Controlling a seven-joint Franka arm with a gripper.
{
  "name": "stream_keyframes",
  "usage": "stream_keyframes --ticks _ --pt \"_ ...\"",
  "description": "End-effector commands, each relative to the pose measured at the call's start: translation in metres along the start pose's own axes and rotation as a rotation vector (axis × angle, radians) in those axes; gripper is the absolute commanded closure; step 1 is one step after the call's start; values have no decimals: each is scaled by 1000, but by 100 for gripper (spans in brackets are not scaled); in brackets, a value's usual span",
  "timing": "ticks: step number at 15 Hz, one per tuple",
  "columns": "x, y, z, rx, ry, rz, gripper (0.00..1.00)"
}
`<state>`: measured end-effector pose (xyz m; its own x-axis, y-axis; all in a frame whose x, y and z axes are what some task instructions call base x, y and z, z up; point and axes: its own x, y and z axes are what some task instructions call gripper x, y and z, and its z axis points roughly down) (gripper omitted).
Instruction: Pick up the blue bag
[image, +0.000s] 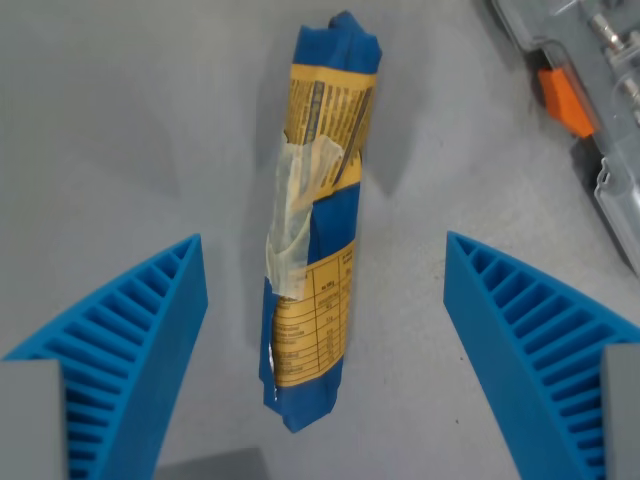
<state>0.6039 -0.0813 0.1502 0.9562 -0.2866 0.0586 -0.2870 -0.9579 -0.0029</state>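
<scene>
Wrist view
- Blue bag (312, 225): a long, rolled-up blue packet lying on the grey bench (120, 130), running from the top centre of the picture down to the lower centre, tilted a little so its upper end leans toward the wrist view's right.
- Bag markings: yellow printed label panels on the upper part and the lower part; the print is too small to read.
- Tape (295, 215): a strip of clear, crinkled tape wraps the middle of the bag, between the two yellow panels.
- Fingers (325, 330): two blue ribbed fingers, spread wide apart, one at the lower left (130, 340) and one at the lower right (530, 340) of the picture.
- Fingers to bag: the lower half of the bag lies between the fingers; bare bench shows on both sides, so neither finger touches it.
- Grey case (590, 110): a grey plastic case with an orange latch (563, 100) at the upper right corner, well apart from the bag and partly cut off by the frame edge.
</scene>
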Motion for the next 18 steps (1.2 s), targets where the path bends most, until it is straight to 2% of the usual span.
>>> stream_keyframes --ticks 1,3,4,18 --pt "1 0 12 24 -3 19 0" --pt "1 -1 22 26 9 17 0" --pt "0 -1 27 27 12 16 100" --pt "0 -1 27 27 12 16 100"
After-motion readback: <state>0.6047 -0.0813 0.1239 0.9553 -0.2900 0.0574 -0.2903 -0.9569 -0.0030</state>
